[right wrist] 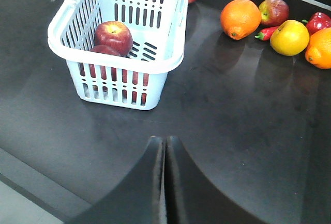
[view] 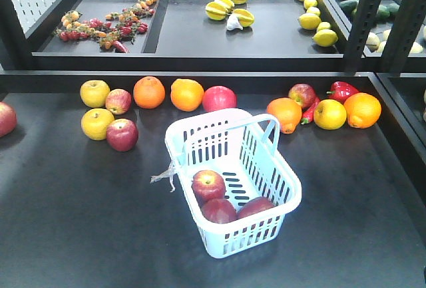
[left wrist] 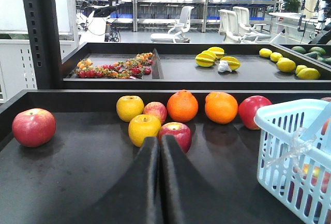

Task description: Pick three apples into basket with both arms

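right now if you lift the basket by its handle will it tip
Probably yes: the three apples crowd one end of the basket, so that end would likely sag. Its thin slotted walls look flexible, and the round apples may roll.

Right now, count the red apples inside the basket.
3, all at the near end of the basket: one apple toward the tag side, one at the front wall, one beside it. None look hidden.

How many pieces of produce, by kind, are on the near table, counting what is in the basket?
Dark red round apples in the pale blue slotted plastic basket: 3
Red apples loose on the black table: 5
Yellow apples: 3
Oranges: 4
Red peppers: 2
Total: 17
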